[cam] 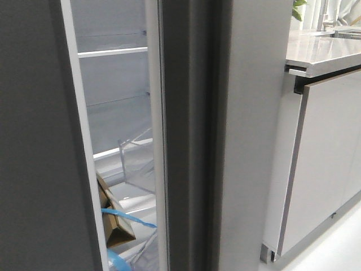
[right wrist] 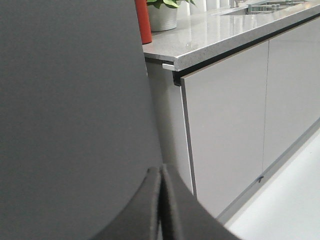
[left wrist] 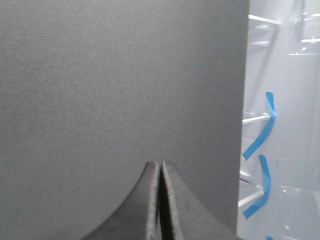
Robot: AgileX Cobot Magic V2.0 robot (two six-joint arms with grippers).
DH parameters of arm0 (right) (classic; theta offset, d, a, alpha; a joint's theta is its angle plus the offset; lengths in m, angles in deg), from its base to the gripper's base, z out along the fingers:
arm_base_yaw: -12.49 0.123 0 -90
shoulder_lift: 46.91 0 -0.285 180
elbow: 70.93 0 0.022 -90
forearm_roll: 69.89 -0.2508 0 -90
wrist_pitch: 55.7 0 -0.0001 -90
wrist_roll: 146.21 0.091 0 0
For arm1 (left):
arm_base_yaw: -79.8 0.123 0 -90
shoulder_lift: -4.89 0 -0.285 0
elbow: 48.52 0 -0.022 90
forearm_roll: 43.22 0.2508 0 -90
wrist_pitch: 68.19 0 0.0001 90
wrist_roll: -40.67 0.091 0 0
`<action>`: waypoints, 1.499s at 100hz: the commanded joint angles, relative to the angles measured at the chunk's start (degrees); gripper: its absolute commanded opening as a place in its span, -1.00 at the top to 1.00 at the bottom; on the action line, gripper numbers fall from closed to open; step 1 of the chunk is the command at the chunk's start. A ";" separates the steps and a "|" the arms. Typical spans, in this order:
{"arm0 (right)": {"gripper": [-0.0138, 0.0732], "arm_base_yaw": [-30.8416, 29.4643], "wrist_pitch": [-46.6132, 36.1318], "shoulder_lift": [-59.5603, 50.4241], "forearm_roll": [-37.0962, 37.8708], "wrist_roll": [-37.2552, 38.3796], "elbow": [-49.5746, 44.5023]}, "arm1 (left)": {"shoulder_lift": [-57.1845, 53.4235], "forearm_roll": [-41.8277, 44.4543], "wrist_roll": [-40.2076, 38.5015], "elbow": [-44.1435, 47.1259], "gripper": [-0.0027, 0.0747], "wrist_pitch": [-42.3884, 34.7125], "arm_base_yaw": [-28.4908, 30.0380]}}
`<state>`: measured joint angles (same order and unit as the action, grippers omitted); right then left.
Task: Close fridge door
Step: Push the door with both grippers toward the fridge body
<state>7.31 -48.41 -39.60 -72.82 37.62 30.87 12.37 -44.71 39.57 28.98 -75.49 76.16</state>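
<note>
Front view, door: the fridge door (cam: 194,135) stands edge-on at centre frame. Its long axis is vertical, with the grooved grey edge towards the camera and the pale trim on its left side.
Front view, gap: the fridge inside (cam: 113,84) shows as an open slot left of centre, so the door is not yet shut. A second dark panel (cam: 34,141) fills the left of the frame.
Front view, arms: neither gripper is in view, so I can't tell from here which one is nearer.
Front view, right side: cabinet (cam: 327,158) under a counter (cam: 321,51).
Front view, hard to read: a cardboard box (cam: 115,223) low in the slot is partly hidden by the left panel, and the lowest blue tape is cut off by the frame. The door's top and bottom are also cut off.

Left wrist view, hand: the left gripper (left wrist: 159,167) has its fingers pressed together and holds nothing.
Left wrist view, relation: a flat dark panel (left wrist: 120,85) fills the frame just beyond the fingertips. The fridge inside (left wrist: 285,60), with tape, is at the right edge.
Left wrist view, unclear: I can't tell which panel this is, or whether the fingers touch it.

Right wrist view, hand: the right gripper (right wrist: 161,170) has its fingers pressed together and is empty.
Right wrist view, relation: the fridge door (right wrist: 70,100) fills the left half of the frame, close ahead of the fingertips. The cabinet (right wrist: 225,125) and counter (right wrist: 215,35) are beyond it on the right.
Right wrist view, judgement: this is likely the door's outer face, so the right arm looks best placed to push it towards the slot.
Right wrist view, unclear: contact can't be seen, and a red pot (right wrist: 144,20) is partly hidden by the door.
</note>
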 commanded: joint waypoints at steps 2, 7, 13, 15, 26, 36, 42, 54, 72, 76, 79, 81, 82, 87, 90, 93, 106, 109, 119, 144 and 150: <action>0.79 -0.32 -4.77 -1.19 0.13 -0.18 -1.07 | -0.59 -0.23 -0.25 2.01 0.98 -4.16 -0.40; 0.79 -0.32 -4.77 -1.19 0.13 -0.18 -1.07 | -0.59 -0.23 -0.25 2.01 0.98 -4.16 -0.40; 0.79 -0.32 -4.77 -1.19 0.13 -0.18 -1.07 | -0.59 -0.23 -0.25 2.01 0.98 -4.16 -0.40; 0.78 -0.32 -4.77 -1.19 0.13 -0.18 -1.07 | -0.59 -0.23 -0.25 2.01 0.98 -4.16 -0.40; 0.79 -0.32 -4.77 -1.19 0.13 -0.18 -1.07 | -0.59 -0.23 -0.25 2.01 0.98 -4.16 -0.40; 0.78 -0.32 -4.77 -1.19 0.13 -0.18 -1.07 | -0.59 -0.23 -0.25 2.01 0.98 -4.16 -0.40; 0.79 -0.32 -4.77 -1.19 0.13 -0.18 -1.07 | -0.59 -0.23 -0.25 2.01 0.98 -4.16 -0.40; 0.79 -0.32 -4.77 -1.19 0.13 -0.18 -1.07 | -0.59 -0.23 -0.25 2.01 0.98 -4.16 -0.40; 0.79 -0.32 -4.77 -1.19 0.13 -0.18 -1.07 | -0.59 -0.23 -0.25 2.01 0.98 -4.16 -0.40; 0.78 -0.32 -4.77 -1.19 0.13 -0.18 -1.07 | -0.59 -0.23 -0.25 2.01 0.98 -4.16 -0.40; 0.79 -0.32 -4.77 -1.19 0.13 -0.18 -1.07 | -0.59 -0.23 -0.25 2.01 0.98 -4.16 -0.40; 0.79 -0.32 -4.77 -1.19 0.13 -0.18 -1.07 | -0.59 -0.23 -0.25 2.01 0.98 -4.16 -0.40; 0.79 -0.32 -4.77 -1.19 0.13 -0.18 -1.07 | -0.59 -0.23 -0.25 2.01 0.98 -4.16 -0.40; 0.79 -0.32 -4.77 -1.19 0.13 -0.18 -1.07 | -0.59 -0.23 -0.25 2.01 0.98 -4.16 -0.40; 0.79 -0.32 -4.77 -1.19 0.13 -0.18 -1.07 | -0.59 -0.23 -0.25 2.01 0.98 -4.16 -0.40; 0.79 -0.32 -4.77 -1.19 0.13 -0.18 -1.07 | -0.59 -0.23 -0.25 2.01 0.98 -4.16 -0.40; 0.78 -0.32 -4.77 -1.19 0.13 -0.18 -1.07 | -0.59 -0.23 -0.25 2.01 0.98 -4.16 -0.40; 0.78 -0.32 -4.77 -1.19 0.13 -0.18 -1.07 | -0.59 -0.23 -0.25 2.01 0.98 -4.16 -0.40; 0.78 -0.32 -4.77 -1.19 0.13 -0.18 -1.07 | -0.59 -0.23 -0.25 2.01 0.98 -4.16 -0.40; 0.78 -0.32 -11.05 -1.19 -2.06 -0.06 -1.07 | -0.59 -0.23 -0.25 2.01 0.98 -4.16 -0.40; 0.79 -0.32 -12.70 -1.19 -7.62 -0.06 -1.07 | -0.59 -0.23 -0.25 2.01 0.98 -4.16 -0.40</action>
<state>7.31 -53.64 -39.60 -75.00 37.62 30.87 12.37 -44.71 39.57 28.98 -75.49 76.16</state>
